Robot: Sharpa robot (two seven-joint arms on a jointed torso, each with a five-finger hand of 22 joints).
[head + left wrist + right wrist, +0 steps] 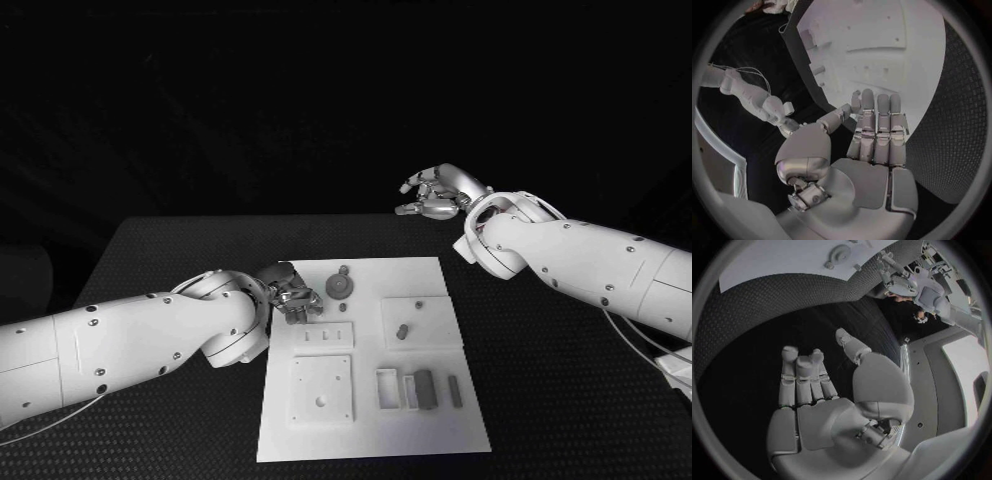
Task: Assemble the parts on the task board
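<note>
A: Left hand [293, 296] at the board's [433, 420] left edge, fingers closed, most likely holding a part. Why?
B: Probably taking it to its place. Right hand [440, 194] hangs behind the board, slack, empty.

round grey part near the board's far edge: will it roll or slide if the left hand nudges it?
The round grey part looks disc-like and lies flat on the task board, so it would probably slide, not roll. It looks small, likely light. The left hand, beside it, most likely holds a part.

Task board [433, 420] lies mid-table [173, 250], parts [423, 388] on it
</note>
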